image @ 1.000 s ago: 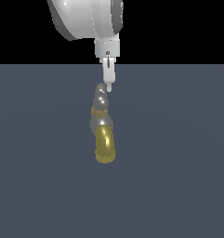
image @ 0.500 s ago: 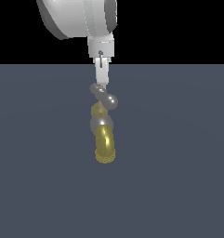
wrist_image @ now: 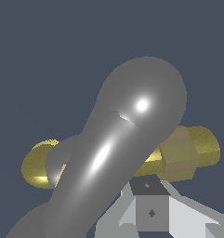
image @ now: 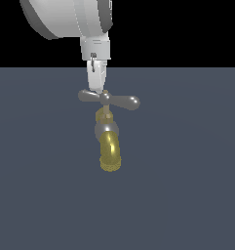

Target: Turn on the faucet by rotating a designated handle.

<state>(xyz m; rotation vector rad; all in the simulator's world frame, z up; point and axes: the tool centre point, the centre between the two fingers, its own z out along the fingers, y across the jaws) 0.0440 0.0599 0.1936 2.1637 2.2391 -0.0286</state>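
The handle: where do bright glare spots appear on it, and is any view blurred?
Exterior view: small highlight on the handle's right bulb; render looks soft, no cast shadows visible. Wrist view: two white glare spots on the handle, which fills the frame; edges sharp.

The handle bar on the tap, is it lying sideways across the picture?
Yes, in the exterior view the handle stretches left to right above the brass faucet, with the gripper at its left part.

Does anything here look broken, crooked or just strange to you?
Nothing looks damaged or spilled. The faucet hangs with its spout down, and the handle lies nearly level across it, dipping slightly toward the exterior view's right. The gripper is down against the handle's arm on the exterior view's left.
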